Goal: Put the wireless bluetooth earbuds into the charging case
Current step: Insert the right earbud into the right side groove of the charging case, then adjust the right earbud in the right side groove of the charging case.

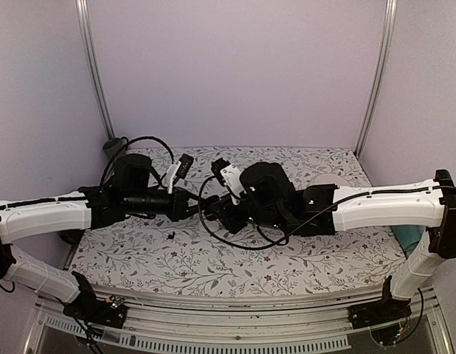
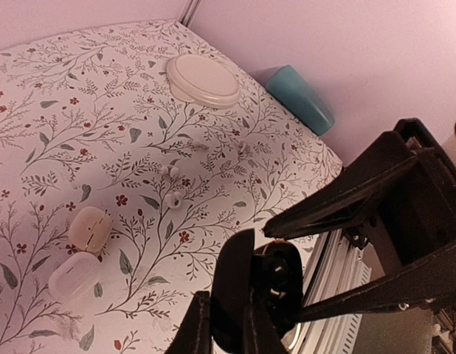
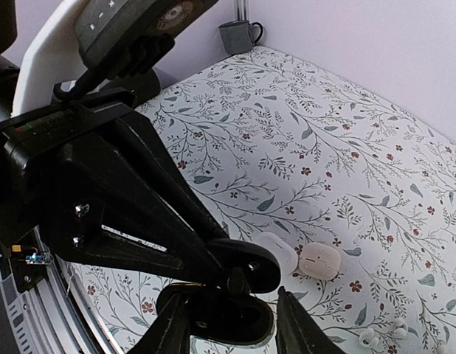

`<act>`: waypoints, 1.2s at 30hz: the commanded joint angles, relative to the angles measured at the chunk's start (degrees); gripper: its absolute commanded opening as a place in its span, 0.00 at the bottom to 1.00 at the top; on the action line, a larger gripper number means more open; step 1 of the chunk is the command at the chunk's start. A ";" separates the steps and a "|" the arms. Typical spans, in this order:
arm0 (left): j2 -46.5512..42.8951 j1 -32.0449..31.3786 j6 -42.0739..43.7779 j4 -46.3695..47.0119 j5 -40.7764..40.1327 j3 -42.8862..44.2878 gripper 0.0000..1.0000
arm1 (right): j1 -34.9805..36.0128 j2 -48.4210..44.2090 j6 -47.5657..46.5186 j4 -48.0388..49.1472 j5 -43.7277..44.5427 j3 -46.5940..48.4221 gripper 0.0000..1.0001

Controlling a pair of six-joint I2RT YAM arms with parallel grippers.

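Observation:
The black charging case (image 2: 239, 284) hangs open above the middle of the table, with my left gripper (image 2: 228, 321) shut on its lid half. The hollow half (image 2: 281, 284) faces the right arm. In the right wrist view the open case (image 3: 243, 291) sits between the fingers of my right gripper (image 3: 229, 313). Those fingers stand apart on either side of it, the right finger (image 3: 298, 324) clear of the shell. A dark stub (image 3: 237, 281) shows at the hinge, and I cannot tell whether it is an earbud. A tiny black blob (image 1: 171, 235), possibly an earbud, lies on the flowered cloth.
Two white pebble-shaped cases (image 2: 90, 227) (image 2: 73, 275) and small white earbuds (image 2: 175, 198) lie on the cloth. A white round dish (image 2: 204, 80) and a teal box (image 2: 302, 96) sit at the far right. A grey mug (image 3: 239, 35) stands in the back left corner.

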 commanded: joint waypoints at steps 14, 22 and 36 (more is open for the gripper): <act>-0.03 -1.13 3.96 3.69 -4.46 -1.88 0.00 | -8.94 -9.26 12.62 4.85 -19.59 -6.79 0.43; 0.51 -3.35 6.63 2.79 -8.61 -1.02 0.00 | -9.57 -7.42 14.49 1.74 -24.39 -4.65 0.39; 1.34 -4.61 7.53 2.11 -8.94 0.23 0.00 | -7.20 -2.57 13.97 -3.04 -19.78 -1.40 0.57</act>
